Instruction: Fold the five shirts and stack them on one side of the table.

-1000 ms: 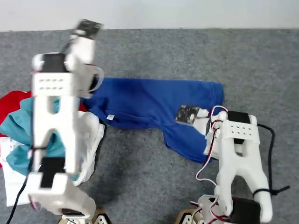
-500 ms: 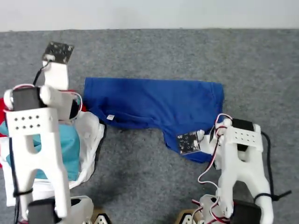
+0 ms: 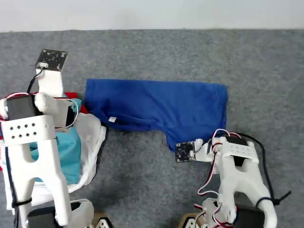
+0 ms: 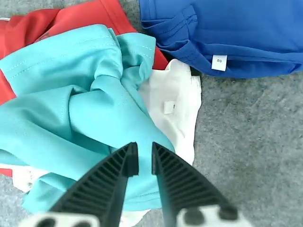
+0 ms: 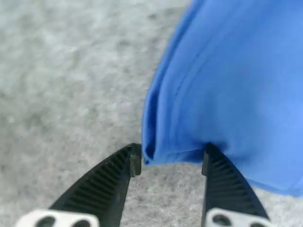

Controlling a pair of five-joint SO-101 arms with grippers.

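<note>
The blue shirt [image 3: 156,104] lies flat at the centre of the grey counter [image 3: 266,71], w/ one part reaching out toward 5 o'clock. The right gripper [image 5: 173,156] is at this part's corner. Its fingers are wide apart, one on each side of the hem, and the cloth between them is not yet pinched. I think it stands so in order to take the corner and fold this part back over the body, approx. toward 12 o'clock.

The other shirts lie in a heap at 9 o'clock. The teal shirt [image 4: 71,94] is crumpled on top, the red shirt [image 4: 75,19] is under it, and the white shirt [image 4: 175,104] is just beside the blue shirt's collar end. The left gripper [image 4: 144,153] hangs over the teal shirt. Its fingers are narrow, w/ only a slim gap, and they hold nothing. They do not touch the cloth.

The heap is not folded, so most of the task remains, in my judgement.
</note>
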